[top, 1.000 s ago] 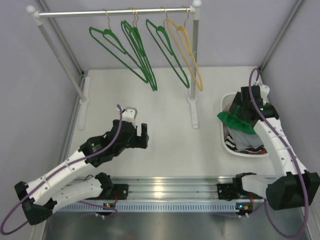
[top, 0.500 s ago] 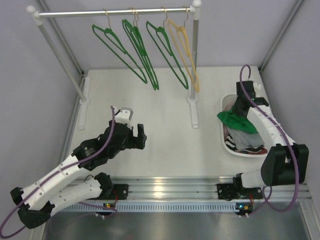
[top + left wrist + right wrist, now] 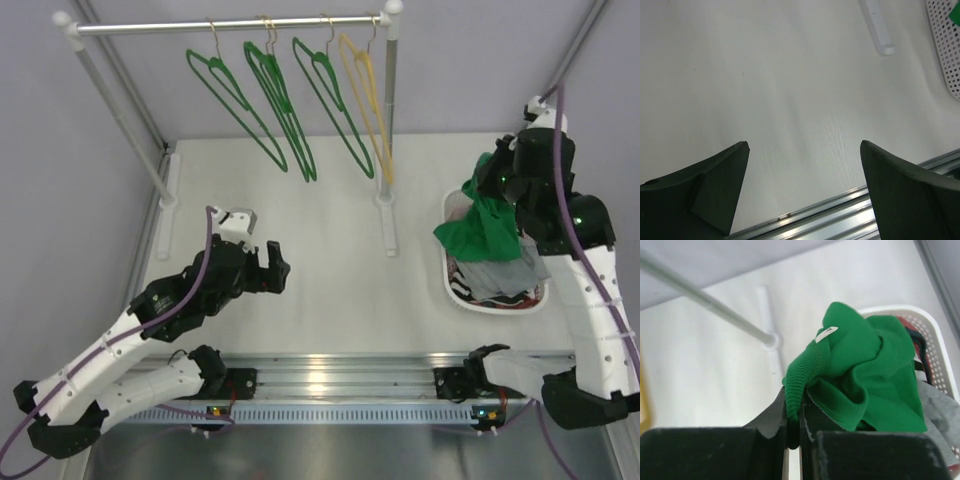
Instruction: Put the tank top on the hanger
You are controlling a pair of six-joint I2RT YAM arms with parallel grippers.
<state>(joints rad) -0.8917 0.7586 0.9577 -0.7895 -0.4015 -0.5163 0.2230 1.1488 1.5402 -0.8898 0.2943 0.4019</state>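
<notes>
The bright green tank top (image 3: 485, 225) hangs bunched over the white basket (image 3: 452, 275), with its lower part still draped on the basket's left rim. My right gripper (image 3: 497, 172) is shut on a ribbed edge of the tank top (image 3: 860, 365); in the right wrist view that edge is pinched between the gripper's (image 3: 794, 397) jaws. Four alike green hangers (image 3: 283, 110) hang on the rail at the back; the hanger is one of them. My left gripper (image 3: 274, 268) stands open and holds nothing above the table's left middle; the left wrist view shows this gripper (image 3: 804, 147) over bare table.
A yellow hanger (image 3: 368, 100) hangs rightmost on the rail (image 3: 150, 27). The rack's right post (image 3: 388, 120) and its foot (image 3: 387, 228) stand between the hangers and the basket. A grey garment (image 3: 500, 272) and other clothes lie in the basket. A metal rail (image 3: 340, 375) runs along the near edge.
My right gripper shut on the tank top in the basket and lifted it upward. The left arm rose a little, still open.
</notes>
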